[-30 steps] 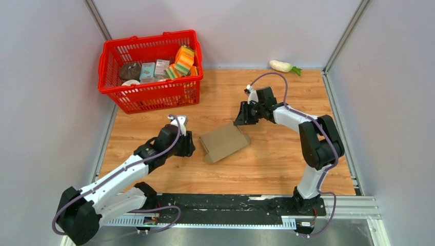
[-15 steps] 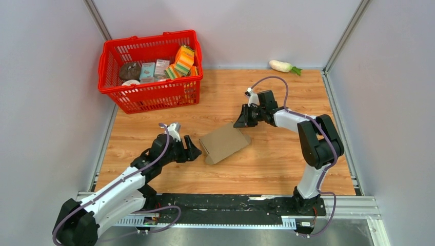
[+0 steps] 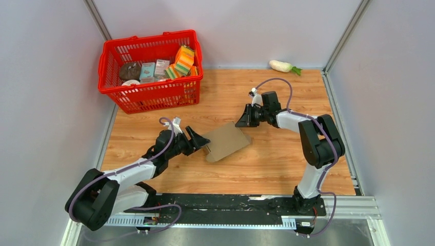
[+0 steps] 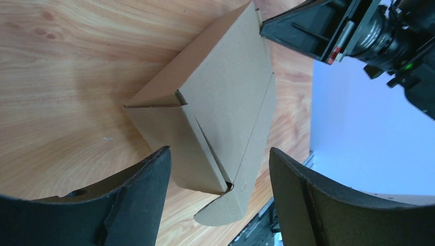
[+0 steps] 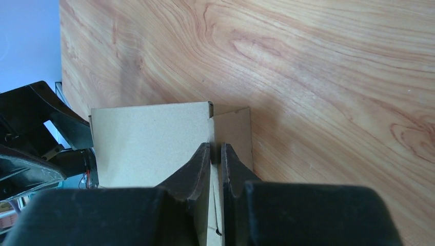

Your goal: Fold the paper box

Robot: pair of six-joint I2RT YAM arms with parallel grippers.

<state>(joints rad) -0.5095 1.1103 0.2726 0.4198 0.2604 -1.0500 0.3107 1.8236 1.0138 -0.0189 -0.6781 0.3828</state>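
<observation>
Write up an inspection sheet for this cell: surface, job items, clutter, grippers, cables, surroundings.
Surface: wooden table top, bare woodgrain, no spills seen.
Job's things: paper box, plain brown cardboard, lies flat mid-table; a rounded tab sticks out at the end nearest the left arm.
Clutter: red basket of packaged goods at the far left; white radish at the far edge.
Grippers: left gripper open, fingers either side of the box's end. right gripper all but shut at the box's far corner; it pinches the cardboard.
Cables: purple cables loop along both arms, clear of the box.
Surroundings: grey walls on three sides; black rail holds the arm bases.
</observation>
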